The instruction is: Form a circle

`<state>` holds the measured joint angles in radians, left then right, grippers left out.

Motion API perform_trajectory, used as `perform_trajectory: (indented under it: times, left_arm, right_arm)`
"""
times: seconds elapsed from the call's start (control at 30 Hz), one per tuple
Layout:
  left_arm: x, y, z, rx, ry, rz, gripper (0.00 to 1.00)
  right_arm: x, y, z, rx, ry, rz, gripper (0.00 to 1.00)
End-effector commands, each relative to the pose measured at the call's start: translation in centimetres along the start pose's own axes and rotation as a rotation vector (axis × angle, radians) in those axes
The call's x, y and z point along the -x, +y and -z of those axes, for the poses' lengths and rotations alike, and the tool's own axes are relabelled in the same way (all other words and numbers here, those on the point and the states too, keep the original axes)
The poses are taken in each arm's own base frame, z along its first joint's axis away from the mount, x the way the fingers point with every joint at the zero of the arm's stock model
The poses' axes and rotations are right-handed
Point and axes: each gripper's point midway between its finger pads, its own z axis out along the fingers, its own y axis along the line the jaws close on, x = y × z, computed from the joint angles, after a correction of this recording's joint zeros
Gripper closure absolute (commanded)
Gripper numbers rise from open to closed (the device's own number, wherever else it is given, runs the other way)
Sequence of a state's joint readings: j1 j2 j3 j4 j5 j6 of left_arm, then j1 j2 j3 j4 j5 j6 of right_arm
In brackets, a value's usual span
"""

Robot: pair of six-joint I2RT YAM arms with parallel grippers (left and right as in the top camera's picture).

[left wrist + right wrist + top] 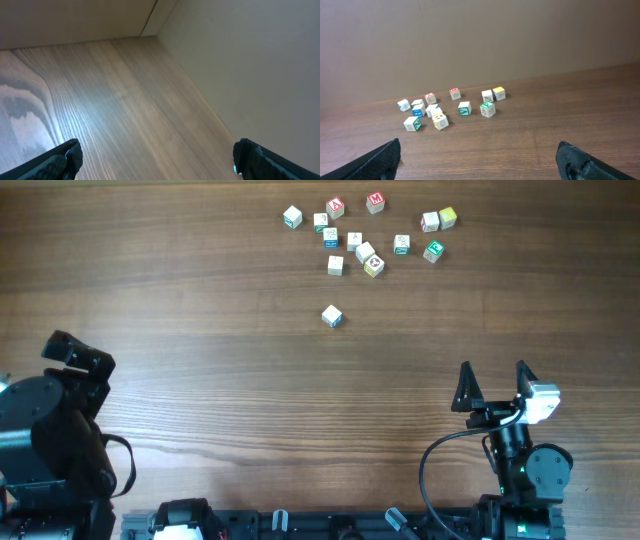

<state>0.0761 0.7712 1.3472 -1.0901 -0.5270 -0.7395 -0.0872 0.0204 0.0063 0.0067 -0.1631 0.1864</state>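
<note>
- Both arms sit back at the near edge of the surface [200, 330]. The right pincer [493, 375] is released, its jaws spread wide with nothing between them. The left pincer [157, 162] is released too and faces only bare wood.
- The alphabet cubes [365, 252] lie ahead of the right pincer and a little to its left, well apart from it. From the left pincer they are far ahead and well off to its right, so the right arm looks the nearer one.
- No ring shows yet. The cubes form a loose scatter that runs wider from side to side than from front to back. A few near the middle touch in a short diagonal knot.
- One lone cube [332, 316] stands on the pincer side of the scatter, apart from the rest and further to the right pincer's left — probably the first within reach.
- Each cube is square and has no long axis, so jaw angle should matter little. What matters is reaching forward and leftward, then coming down over a single cube without nudging its neighbours.
</note>
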Motion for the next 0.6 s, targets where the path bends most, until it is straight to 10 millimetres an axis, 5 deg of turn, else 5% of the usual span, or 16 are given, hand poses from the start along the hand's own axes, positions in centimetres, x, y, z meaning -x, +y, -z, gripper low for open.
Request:
perform_trajectory:
  times: [0.0, 0.2, 0.57]
  left_arm:
    - [0.2, 0.6, 0.2, 0.023, -0.013, 0.009, 0.0]
    - [0.9, 2.3, 0.3, 0.111, -0.066, -0.011, 0.0]
    - [-3.9, 8.7, 2.0, 0.349, 0.144, -0.123, 0.0]
  right_arm:
    - [0.1, -0.3, 0.0, -0.013, -0.008, -0.011, 0.0]
    - [0.1, -0.3, 0.0, -0.014, -0.008, -0.011, 0.0]
    - [0.1, -0.3, 0.0, -0.014, -0.008, -0.011, 0.0]
